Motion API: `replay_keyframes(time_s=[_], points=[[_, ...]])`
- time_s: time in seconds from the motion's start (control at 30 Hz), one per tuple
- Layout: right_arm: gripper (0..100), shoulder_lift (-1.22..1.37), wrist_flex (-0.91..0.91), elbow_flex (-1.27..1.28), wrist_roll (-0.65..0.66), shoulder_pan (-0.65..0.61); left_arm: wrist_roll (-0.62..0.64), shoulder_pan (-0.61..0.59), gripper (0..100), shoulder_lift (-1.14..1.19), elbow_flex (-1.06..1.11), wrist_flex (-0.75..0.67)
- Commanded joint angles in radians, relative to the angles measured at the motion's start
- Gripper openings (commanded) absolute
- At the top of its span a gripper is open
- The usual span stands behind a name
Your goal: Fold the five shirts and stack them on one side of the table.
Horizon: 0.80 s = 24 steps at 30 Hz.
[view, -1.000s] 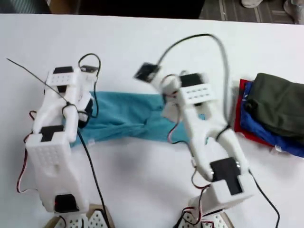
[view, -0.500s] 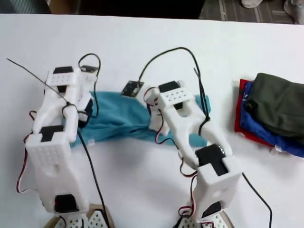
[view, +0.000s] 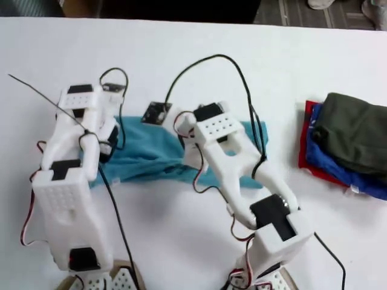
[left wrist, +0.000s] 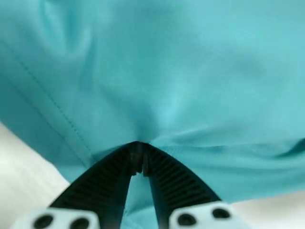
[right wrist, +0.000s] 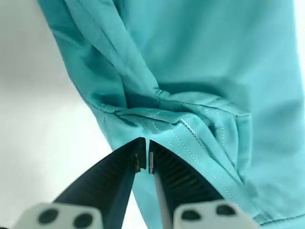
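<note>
Left gripper (left wrist: 138, 160): jaws together, clamped on a pinch of the teal shirt (view: 151, 154), with the cloth puckered at the tips. It sat at the shirt's left end.

Right gripper (right wrist: 144, 155): jaws pressed nearly flat together, empty above a stitched hem edge of the shirt, with folds bunched just past the tips. It sat over the shirt's middle.

The teal shirt lay rumpled in a long band across the white table (view: 181, 54), between the two arms.

Well apart from the shirt, on its right-arm side, was a folded stack: dark green shirt (view: 357, 130) on top, blue shirt (view: 338, 170) under it, red shirt (view: 304, 154) at the bottom with its edge showing toward the teal shirt.
</note>
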Motion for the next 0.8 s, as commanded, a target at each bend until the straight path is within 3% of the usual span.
replay_keyframes(time_s=[0.0,0.43,0.77], points=[[2.1,-0.058,-0.033,-0.028,-0.005,0.019,-0.003,0.015,3,0.023,-0.019,-0.043],[2.1,0.087,-0.170,-0.080,-0.005,0.101,0.006,0.043,3,0.005,-0.025,-0.031],[2.4,-0.127,0.050,-0.247,-0.005,0.107,0.006,0.091,4,-0.196,-0.208,0.178]])
